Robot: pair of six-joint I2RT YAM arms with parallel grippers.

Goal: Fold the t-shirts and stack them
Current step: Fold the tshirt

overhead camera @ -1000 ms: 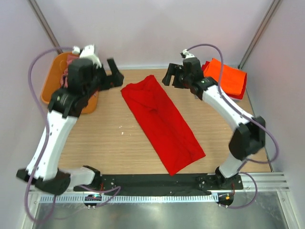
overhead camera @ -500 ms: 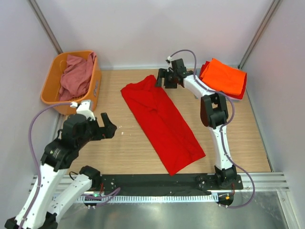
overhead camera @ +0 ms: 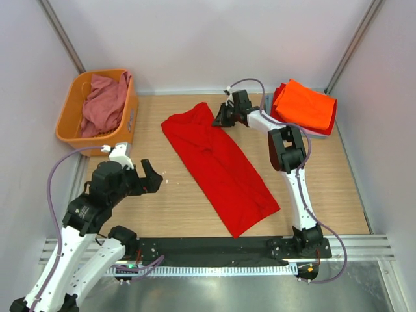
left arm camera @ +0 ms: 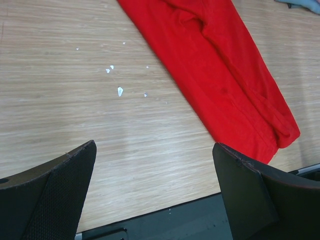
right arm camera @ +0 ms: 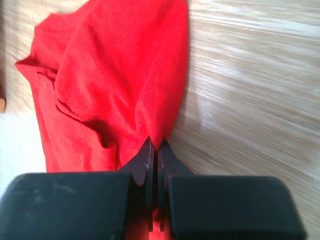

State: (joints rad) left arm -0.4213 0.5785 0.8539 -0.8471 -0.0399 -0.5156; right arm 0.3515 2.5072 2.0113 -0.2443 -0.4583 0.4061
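Right wrist view: the red t-shirt point(right arm camera: 115, 75), a long folded strip lying diagonally mid-table, is pinched at its far corner by the right gripper point(right arm camera: 154, 146). Lift low and swing that end to the right to straighten the strip; you may hold only one layer, hard to tell. The left gripper point(left arm camera: 154, 150) hangs wide open, near left. Folded orange t-shirts point(overhead camera: 305, 104) wait far right.

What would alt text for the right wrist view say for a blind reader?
Two black jaws, shut together, pinch a fold of the bright red t-shirt, which lies rumpled on the light wooden table stretching off to the right.
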